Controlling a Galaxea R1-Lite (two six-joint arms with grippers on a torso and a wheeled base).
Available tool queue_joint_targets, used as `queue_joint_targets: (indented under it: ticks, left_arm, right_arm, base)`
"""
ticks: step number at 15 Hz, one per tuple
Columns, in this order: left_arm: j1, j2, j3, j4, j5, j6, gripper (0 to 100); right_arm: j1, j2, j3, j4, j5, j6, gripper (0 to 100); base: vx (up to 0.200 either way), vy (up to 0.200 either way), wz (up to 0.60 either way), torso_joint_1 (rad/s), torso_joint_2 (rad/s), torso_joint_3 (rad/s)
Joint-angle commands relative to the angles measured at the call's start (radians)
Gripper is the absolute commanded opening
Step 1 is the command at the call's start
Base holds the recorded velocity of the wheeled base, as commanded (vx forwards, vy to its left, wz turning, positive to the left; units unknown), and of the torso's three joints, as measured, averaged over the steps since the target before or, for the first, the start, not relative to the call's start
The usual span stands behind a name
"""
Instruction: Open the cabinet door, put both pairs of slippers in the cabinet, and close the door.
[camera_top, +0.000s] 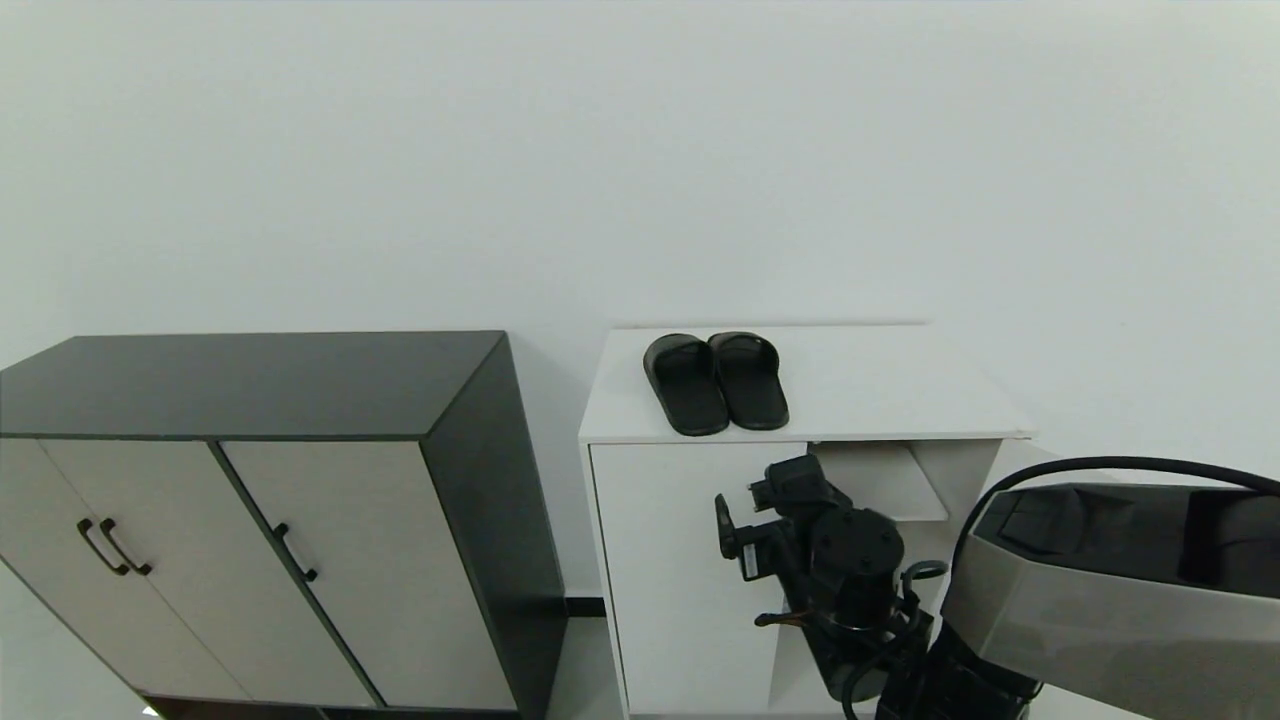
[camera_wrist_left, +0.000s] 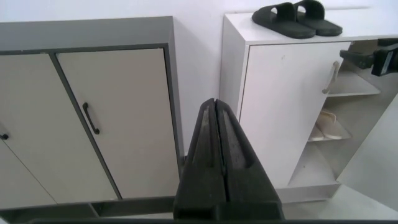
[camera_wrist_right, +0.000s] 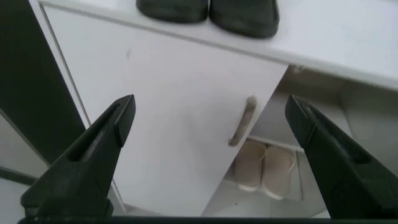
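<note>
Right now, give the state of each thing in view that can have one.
White cabinet: open on its right side, shelves showing.
Dark cabinet: doors shut.
Black slippers: on top of the white cabinet, not put away.
Pale slippers: inside, on a shelf.
Left gripper: shut.
Right gripper: open.
</note>
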Motion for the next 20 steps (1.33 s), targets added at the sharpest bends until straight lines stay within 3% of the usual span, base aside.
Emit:
queue_joint_targets:
  ticks: [1, 3, 4, 8, 11, 20]
  left_arm:
    - [0.000, 0.000, 0.000, -0.001, 0.000, 0.000, 0]
    - [0.000, 0.000, 0.000, -0.001, 0.000, 0.000, 0]
    - [0.000, 0.000, 0.000, -0.001, 0.000, 0.000, 0]
    - [0.000, 0.000, 0.000, -0.001, 0.000, 0.001, 0]
    - [0.000, 0.000, 0.000, -0.001, 0.000, 0.000, 0]
    - [0.000, 0.000, 0.000, -0.001, 0.002, 0.000, 0]
  right_arm:
    - [-0.013, 0.019, 0.013, -0.041, 0.008, -0.044, 100]
    - [-0.004, -0.022, 0.011, -0.004, 0.008, -0.069, 100]
    - [0.002, -0.059, 0.006, 0.079, 0.010, -0.044, 100]
    - [0.054, -0.217, -0.084, 0.466, 0.008, 0.175, 100]
    - [0.054, -0.251, -0.161, 0.610, 0.001, 0.270, 100]
    - [0.050, -0.176, -0.198, 0.604, -0.045, 0.275, 100]
  base:
    - [0.000, 0.000, 0.00, 0.000, 0.00, 0.000]
    - [0.000, 0.000, 0.00, 0.000, 0.00, 0.000]
    - [0.000, 0.000, 0.00, 0.000, 0.00, 0.000]
    - [0.000, 0.000, 0.00, 0.000, 0.00, 0.000]
    - [0.000, 0.000, 0.00, 0.000, 0.00, 0.000]
    - [0.000, 0.000, 0.00, 0.000, 0.00, 0.000]
